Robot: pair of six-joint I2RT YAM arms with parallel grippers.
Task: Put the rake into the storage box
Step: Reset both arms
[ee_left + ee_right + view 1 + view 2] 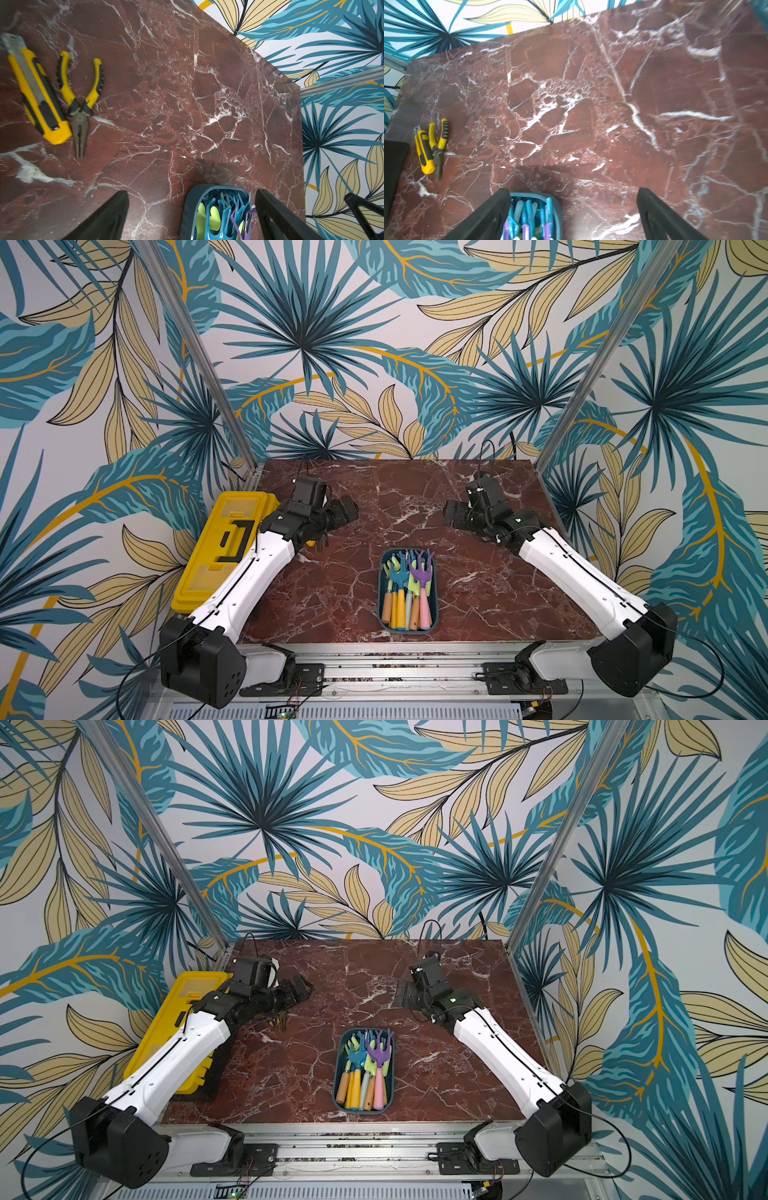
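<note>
— Inside the storage box [407,630], how many garden tools are there?

— At least five handles show, with wood, yellow, grey and pink among them. The heads overlap, so the full count cannot be told. The rake [422,601], purple with the one pink handle, lies on top of the pile, its tines at the box's far end.

— And outside the box?

— One yellow toolbox [208,572] stands well to the box's left, at the edge of the desk [415,497]. One utility knife [37,89] and one pair of pliers [80,108] lie just beside each other on the desk, between toolbox and box, a little past the box's far end.

— And the arms?

— Two arms, one tool each. The left tool [347,510] hangs past the box's far left corner, and the right tool [451,514] past its far right corner. Both are spread wide, with nothing between the fingers.
</note>
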